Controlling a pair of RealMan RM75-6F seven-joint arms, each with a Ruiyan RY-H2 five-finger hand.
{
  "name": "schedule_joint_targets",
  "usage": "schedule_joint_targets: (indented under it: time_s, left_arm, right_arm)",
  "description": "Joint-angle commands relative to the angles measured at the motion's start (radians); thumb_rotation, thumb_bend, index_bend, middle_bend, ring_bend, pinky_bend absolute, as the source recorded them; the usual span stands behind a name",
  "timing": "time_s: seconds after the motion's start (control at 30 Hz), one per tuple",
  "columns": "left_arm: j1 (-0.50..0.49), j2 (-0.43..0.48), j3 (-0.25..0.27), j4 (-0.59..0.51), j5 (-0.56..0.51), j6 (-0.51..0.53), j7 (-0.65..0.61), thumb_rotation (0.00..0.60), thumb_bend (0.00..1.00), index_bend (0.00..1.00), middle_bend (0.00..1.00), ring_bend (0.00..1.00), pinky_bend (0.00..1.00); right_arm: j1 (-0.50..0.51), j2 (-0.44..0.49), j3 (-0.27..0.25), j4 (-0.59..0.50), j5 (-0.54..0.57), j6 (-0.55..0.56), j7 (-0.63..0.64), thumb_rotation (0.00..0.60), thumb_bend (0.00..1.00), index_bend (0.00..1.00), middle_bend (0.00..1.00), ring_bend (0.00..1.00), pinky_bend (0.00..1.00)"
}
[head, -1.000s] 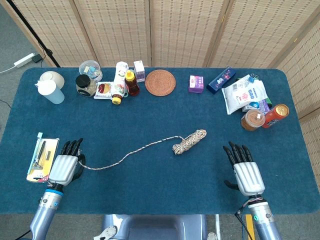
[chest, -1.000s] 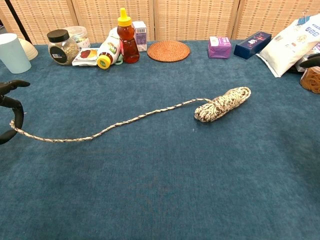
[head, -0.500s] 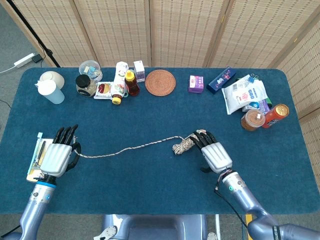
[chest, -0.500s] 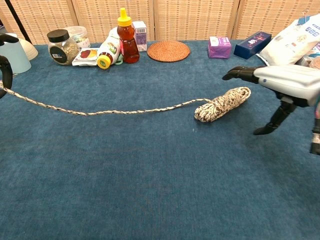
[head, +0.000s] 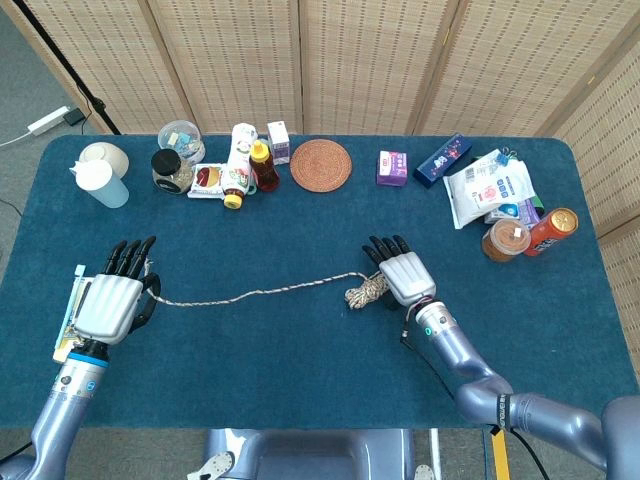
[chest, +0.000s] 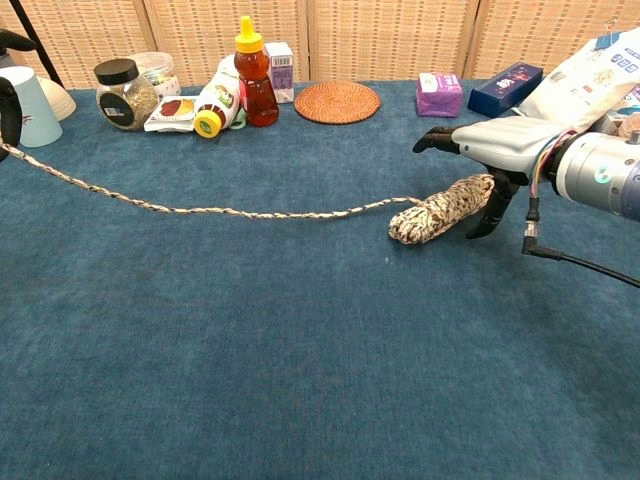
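A speckled rope (head: 260, 292) stretches across the blue table (head: 300, 380) from left to centre and ends in a coiled bundle (head: 362, 292). My left hand (head: 108, 300) pinches the rope's free end, lifted off the cloth; the chest view shows only its dark fingers (chest: 8, 105) at the left edge, with the rope (chest: 250, 212) sloping down from them. My right hand (head: 400, 272) hovers flat over the right part of the bundle (chest: 430, 215). In the chest view this hand (chest: 500, 140) has its fingers stretched out above the coil and its thumb reaching down beside it, gripping nothing.
Along the far edge stand a pale cup (head: 105, 185), jars (head: 172, 170), a honey bottle (head: 263, 165), a woven coaster (head: 321, 164), a purple box (head: 392, 167), a dark blue box (head: 443, 159) and white pouches (head: 485, 190). A packaged tool (head: 72, 315) lies by my left hand.
My right hand moved in from the front right to above the coil. My left hand drew the rope end further back and up, pulling the rope straighter.
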Motion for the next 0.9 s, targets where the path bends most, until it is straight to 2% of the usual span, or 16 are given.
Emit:
schedule_joint_targets:
  time_s: [0.03,0.17,0.3,0.4,0.57,0.67,0.77,0.9]
  left_arm:
    - [-0.001,0.001,0.002,0.001,0.000,0.001,-0.001,0.600,0.45,0.65,0.00,0.00,0.00]
    - [-0.002,0.002,0.005,0.003,0.001,0.006,-0.001,0.600,0.45,0.65,0.00,0.00,0.00]
    - [-0.003,0.003,0.007,0.003,0.001,0.009,0.001,0.600,0.45,0.65,0.00,0.00,0.00]
    - [-0.003,0.005,0.008,0.002,0.000,0.011,0.000,0.600,0.45,0.65,0.00,0.00,0.00]
    - [-0.005,0.007,0.009,0.000,-0.003,0.012,-0.006,0.600,0.45,0.65,0.00,0.00,0.00]
    - [-0.007,0.007,0.011,0.000,-0.004,0.011,-0.006,0.600,0.45,0.65,0.00,0.00,0.00]
    - [-0.008,0.007,0.010,0.000,-0.007,0.014,-0.009,0.600,0.45,0.65,0.00,0.00,0.00]
    - [-0.009,0.008,0.009,0.001,-0.013,0.015,-0.015,0.600,0.44,0.65,0.00,0.00,0.00]
  right_arm:
    - [0.020,-0.015,-0.001,0.023,0.020,-0.004,-0.007,0.600,0.00,0.12,0.00,0.00,0.00]
    - [0.033,-0.024,-0.006,0.045,0.020,-0.005,0.004,0.600,0.00,0.19,0.02,0.00,0.00]
    - [0.043,-0.026,-0.009,0.057,0.025,-0.018,0.025,0.600,0.04,0.27,0.12,0.02,0.10]
    - [0.050,-0.029,-0.013,0.070,0.031,-0.028,0.037,0.600,0.14,0.38,0.22,0.11,0.22]
    - [0.047,-0.032,-0.016,0.071,0.019,-0.036,0.109,0.600,0.43,0.58,0.35,0.25,0.44]
    - [0.041,-0.035,-0.024,0.081,-0.013,-0.036,0.179,0.600,0.56,0.64,0.40,0.31,0.53]
    - [0.032,-0.035,-0.032,0.082,-0.052,-0.022,0.245,0.600,0.65,0.68,0.43,0.35,0.59]
    - [0.025,-0.028,-0.039,0.070,-0.087,-0.003,0.299,0.600,0.69,0.70,0.45,0.38,0.61]
